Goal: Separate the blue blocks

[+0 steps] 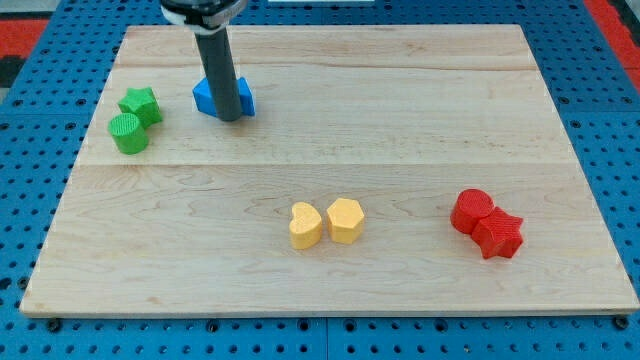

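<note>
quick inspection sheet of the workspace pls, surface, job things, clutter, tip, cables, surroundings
surface: wooden board, pale planks, flat.
job's things: blue blocks at the view's upper left, touching, partly hidden by the rod.
clutter: green star touching green cylinder; yellow heart beside yellow hexagon; red pair touching at the view's right.
grippers: none; my tip sits in front of the blue blocks, about at their middle.
cables: nothing seen.
surroundings: blue perforated base.

rod hides blue blocks (shapes unclear) | rod top cut off
</note>
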### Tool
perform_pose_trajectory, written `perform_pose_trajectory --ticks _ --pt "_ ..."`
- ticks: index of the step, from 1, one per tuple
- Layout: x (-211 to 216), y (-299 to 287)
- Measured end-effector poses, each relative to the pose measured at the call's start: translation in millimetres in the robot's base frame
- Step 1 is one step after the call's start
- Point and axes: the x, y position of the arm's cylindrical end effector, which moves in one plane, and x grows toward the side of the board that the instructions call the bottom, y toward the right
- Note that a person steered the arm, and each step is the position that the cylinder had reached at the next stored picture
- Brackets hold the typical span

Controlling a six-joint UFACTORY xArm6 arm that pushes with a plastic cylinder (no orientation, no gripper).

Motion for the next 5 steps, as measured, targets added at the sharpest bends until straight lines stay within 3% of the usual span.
perform_pose_trajectory --ticks 2,4,5 --pt "-63.4 34.2" --pt "-97.9 3.5" --pt "-119.4 88.1"
